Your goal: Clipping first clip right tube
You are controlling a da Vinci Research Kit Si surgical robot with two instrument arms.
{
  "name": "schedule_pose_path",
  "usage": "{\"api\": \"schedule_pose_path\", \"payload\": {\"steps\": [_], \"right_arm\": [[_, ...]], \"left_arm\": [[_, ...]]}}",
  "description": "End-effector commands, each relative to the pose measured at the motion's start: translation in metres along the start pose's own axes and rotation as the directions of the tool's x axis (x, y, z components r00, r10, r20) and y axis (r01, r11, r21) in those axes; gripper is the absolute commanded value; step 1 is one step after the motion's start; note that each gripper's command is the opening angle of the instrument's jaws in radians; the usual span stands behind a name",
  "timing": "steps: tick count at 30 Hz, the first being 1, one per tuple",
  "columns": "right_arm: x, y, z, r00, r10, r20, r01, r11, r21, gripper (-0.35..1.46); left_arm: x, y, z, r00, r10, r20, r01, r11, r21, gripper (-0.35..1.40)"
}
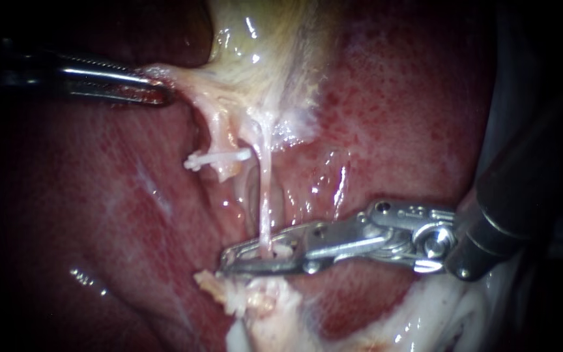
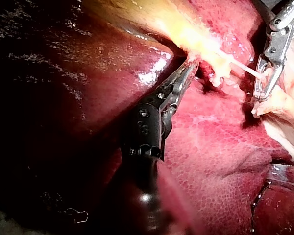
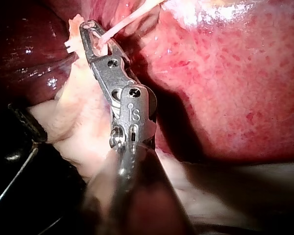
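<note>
- Right instrument came in from the right, with its metal tip down low between the liver and a frayed lump of pale scrap.
- Its jaws were clenched on the right tube. The two tips met past the tube, leaving only a narrow slot, and the tube ran into that slot and was pinned there.
- The right wrist view showed the same: the tube entered the loop of the jaws near their far end.
- The right tube was a thin pale strand, stretched taut from the gallbladder down to the jaws.
- The left tube sat just beside it, shorter and thicker, with a white clip across it. That tube was well clear of the right instrument.
- Left instrument came in from the left, its jaws grasping a pale flap of tissue at the gallbladder's lower edge.
- In the left wrist view, its jaws were pinched on that flap, with the right instrument ahead of them.
</note>
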Motion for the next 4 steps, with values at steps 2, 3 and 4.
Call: {"api": "schedule_pose_path", "payload": {"steps": [2,3,4], "right_arm": [[-0.0001,0.0,0.0,1.0,0.0,0.001,0.0,1.0,0.0,-0.35],[-0.0001,0.0,0.0,1.0,-0.001,0.001,0.001,1.0,0.0,-0.35],[-0.0001,0.0001,0.0,1.0,-0.001,0.001,0.001,1.0,0.001,-0.35]], "left_arm": [[0.0,0.0,0.0,1.0,0.0,0.0,0.0,1.0,0.001,-0.35],[0.0,0.0,0.0,1.0,0.0,0.0,0.0,1.0,0.001,-0.35],[0.0,0.0,0.0,1.0,0.0,0.0,0.0,1.0,0.001,-0.35]]}}
